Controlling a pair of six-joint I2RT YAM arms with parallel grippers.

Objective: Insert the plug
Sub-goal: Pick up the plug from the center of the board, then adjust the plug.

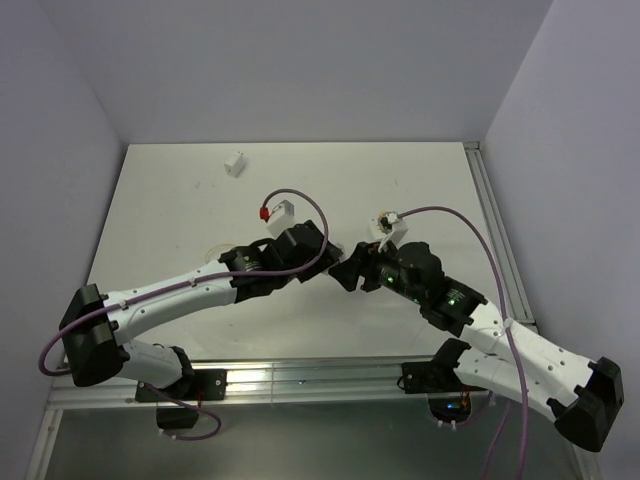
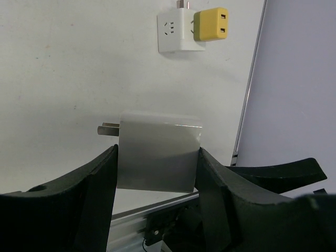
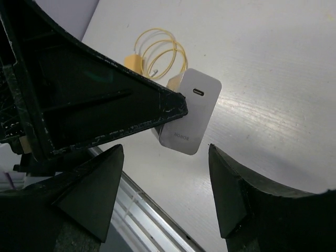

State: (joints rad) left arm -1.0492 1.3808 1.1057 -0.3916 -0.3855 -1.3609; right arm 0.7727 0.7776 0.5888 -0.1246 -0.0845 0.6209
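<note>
Left gripper (image 2: 157, 157) is gripping the plug (image 2: 160, 147), a white charger block. Its two black fingers (image 2: 100, 178) are pressing flat on opposite sides of the block, and the jaws are standing about half apart at the block's width. The plug is hanging clear above the table (image 2: 63, 68). In the left wrist view its metal prongs (image 2: 106, 128) are pointing left, level with the table and crosswise to the fingers. Right gripper (image 3: 166, 149) is sitting on the side of the plug opposite the prongs. It is open and holding nothing, and its fingertips are stopping just short of the plug without touching it. The right wrist view is showing the plug's rear face, which carries a small oval port and a printed brand name. That face's long axis is running tilted, from upper right to lower left. Beyond the plug on the prong side, a coiled yellow cable (image 3: 160, 50) is lying on the table. Well beyond the plug in the left wrist view, a white socket cube (image 2: 173, 34) is resting on the table. It is showing one face with open socket holes, and a yellow adapter (image 2: 211, 24) is sitting plugged into its right face.
</note>
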